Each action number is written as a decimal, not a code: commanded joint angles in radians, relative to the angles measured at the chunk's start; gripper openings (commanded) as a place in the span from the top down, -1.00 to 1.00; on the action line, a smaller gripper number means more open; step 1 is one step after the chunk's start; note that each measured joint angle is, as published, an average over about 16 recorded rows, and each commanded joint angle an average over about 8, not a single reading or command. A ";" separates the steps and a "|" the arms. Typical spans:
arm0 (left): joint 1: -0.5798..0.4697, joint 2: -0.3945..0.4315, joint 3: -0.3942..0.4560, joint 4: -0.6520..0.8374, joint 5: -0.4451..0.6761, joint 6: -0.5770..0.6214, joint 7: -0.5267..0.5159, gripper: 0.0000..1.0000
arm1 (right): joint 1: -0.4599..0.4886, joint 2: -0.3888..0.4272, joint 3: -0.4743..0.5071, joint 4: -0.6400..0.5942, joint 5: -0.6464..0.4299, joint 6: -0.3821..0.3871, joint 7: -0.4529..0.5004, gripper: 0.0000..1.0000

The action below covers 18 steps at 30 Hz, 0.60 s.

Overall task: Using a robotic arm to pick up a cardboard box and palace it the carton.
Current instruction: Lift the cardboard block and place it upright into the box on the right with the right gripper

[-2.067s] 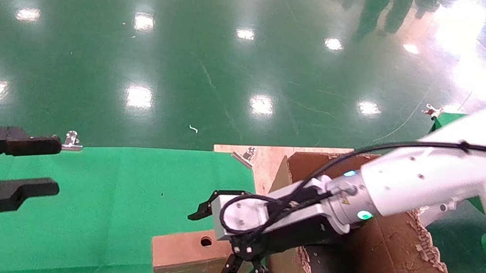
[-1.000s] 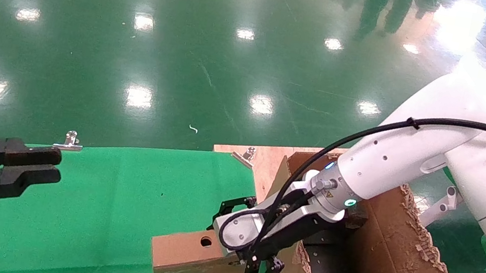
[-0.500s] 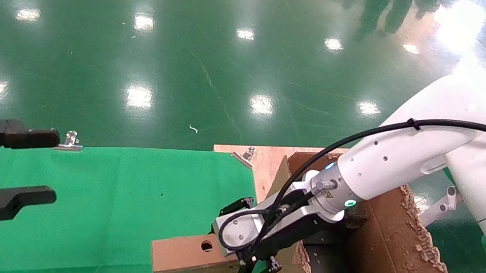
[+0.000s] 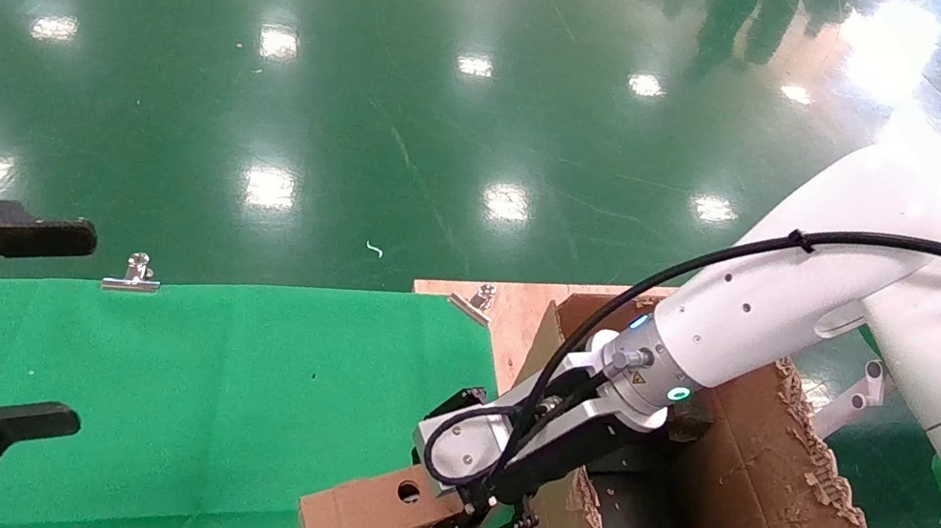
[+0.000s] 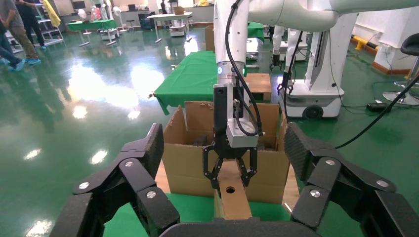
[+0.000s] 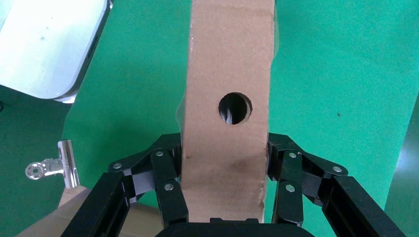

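Note:
The small brown cardboard box (image 4: 366, 526) with a round hole lies tilted on the green cloth, right beside the carton. My right gripper (image 4: 455, 503), on the white robotic arm (image 4: 749, 332), is shut on the box's end nearest the carton. In the right wrist view the fingers (image 6: 168, 163) press both sides of the box (image 6: 230, 74). The large carton (image 4: 774, 521) with torn flaps and black foam stands at the right. My left gripper (image 4: 67, 328) is wide open and empty at the far left; its wrist view shows the box (image 5: 233, 197) and the carton (image 5: 185, 158) ahead.
A green cloth (image 4: 215, 393) covers the table. A metal clip (image 4: 130, 274) sits at its far edge, and another (image 4: 476, 296) lies on the wooden board (image 4: 520, 312) under the carton. Shiny green floor lies beyond.
My right gripper came down and closed on the box's end; the box has tilted and shifted slightly. My left gripper closed, then opened wide.

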 commanded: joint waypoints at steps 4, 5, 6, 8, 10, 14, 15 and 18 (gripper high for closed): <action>0.000 0.000 0.000 0.000 0.000 0.000 0.000 -1.00 | 0.004 0.000 0.003 -0.006 0.008 0.005 0.007 1.00; 0.000 0.000 0.000 0.000 0.000 0.000 0.000 -1.00 | 0.010 0.000 0.005 -0.011 0.014 0.007 0.011 1.00; 0.000 0.000 0.000 0.000 0.000 0.000 0.000 -1.00 | 0.018 0.000 0.008 -0.019 0.021 0.008 0.016 1.00; 0.000 0.000 0.000 0.000 0.000 0.000 0.000 -1.00 | 0.042 -0.001 0.016 -0.039 0.038 0.008 0.026 1.00; 0.000 0.000 0.000 0.000 0.000 0.000 0.000 -1.00 | 0.078 -0.002 0.027 -0.070 0.056 0.008 0.033 1.00; 0.000 0.000 0.000 0.000 0.000 0.000 0.000 -1.00 | 0.174 -0.006 0.043 -0.149 0.080 0.001 0.021 1.00; 0.000 0.000 0.000 0.000 0.000 0.000 0.000 -1.00 | 0.201 -0.006 0.045 -0.173 0.085 -0.001 0.014 1.00; 0.000 0.000 0.000 0.000 0.000 0.000 0.000 -1.00 | 0.281 -0.009 0.048 -0.245 0.103 -0.007 -0.010 1.00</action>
